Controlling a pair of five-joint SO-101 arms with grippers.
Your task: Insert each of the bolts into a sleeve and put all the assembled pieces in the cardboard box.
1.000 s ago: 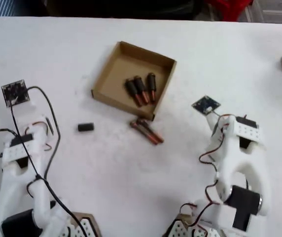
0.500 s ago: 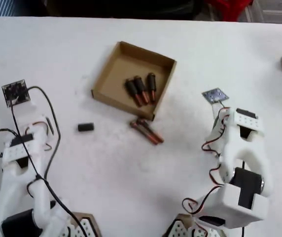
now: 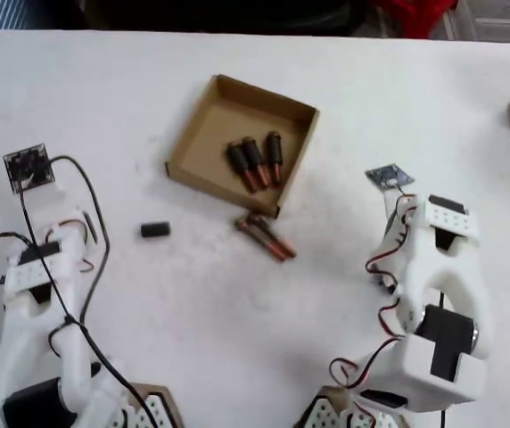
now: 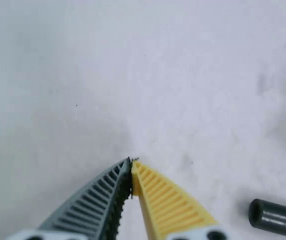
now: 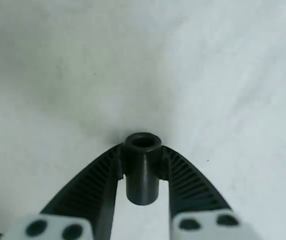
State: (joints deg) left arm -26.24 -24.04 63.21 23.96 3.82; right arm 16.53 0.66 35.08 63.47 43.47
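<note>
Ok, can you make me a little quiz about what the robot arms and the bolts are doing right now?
1. How many assembled pieces lie inside the cardboard box?
2. True or false: the right gripper is empty.
3. Where do the two loose bolts lie? A: inside the box. B: on the table, just outside the box. C: far off at the table's edge.

Key
1. Three.
2. False: it is shut on a black sleeve.
3. B.
</note>
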